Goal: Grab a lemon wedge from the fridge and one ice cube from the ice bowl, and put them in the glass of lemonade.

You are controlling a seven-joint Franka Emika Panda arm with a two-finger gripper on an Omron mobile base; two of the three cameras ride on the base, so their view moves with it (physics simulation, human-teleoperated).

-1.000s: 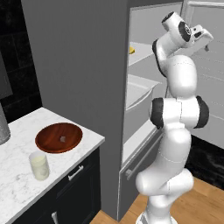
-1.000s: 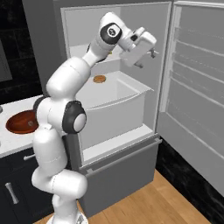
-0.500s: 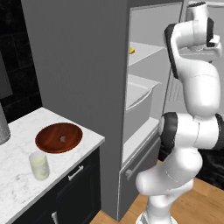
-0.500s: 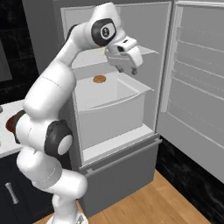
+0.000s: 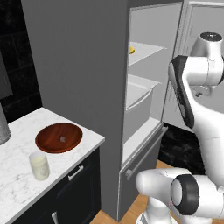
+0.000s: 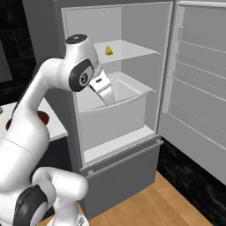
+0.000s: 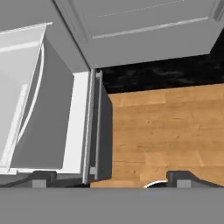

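You had the gripper spread wide and empty; the lemon wedge looked light, slick, best pinched across its flat faces.

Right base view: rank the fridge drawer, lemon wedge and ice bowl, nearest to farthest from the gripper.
1. Fridge drawer: just below the open gripper.
2. Lemon wedge: on the shelf above, further back.
3. Ice bowl: on the counter to the left, past the fridge's side wall.
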